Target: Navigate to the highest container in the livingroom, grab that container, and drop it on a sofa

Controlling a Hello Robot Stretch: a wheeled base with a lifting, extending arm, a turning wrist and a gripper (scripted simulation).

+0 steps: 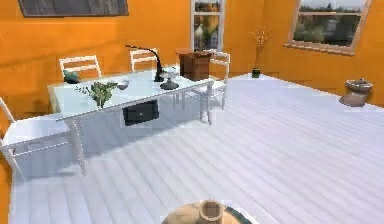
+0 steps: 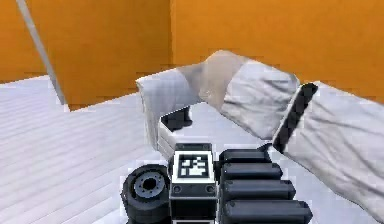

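- Several white chairs (image 1: 35, 135) surround a pale table (image 1: 75, 100) at the forward view's left.
- One grey pot (image 1: 357, 92) stands on the floor at its right, under a window (image 1: 325, 22).
- Arm side view: gripper (image 2: 148, 192) sits low; I cannot tell whether it holds anything. My white arm (image 2: 250, 100) is just beyond.

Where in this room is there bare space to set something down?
Widest free patch: the floor between the table and the pot. On the table, a bare strip runs along the near edge, between the plant and the lamp. Crowded: its far side around the lamp.
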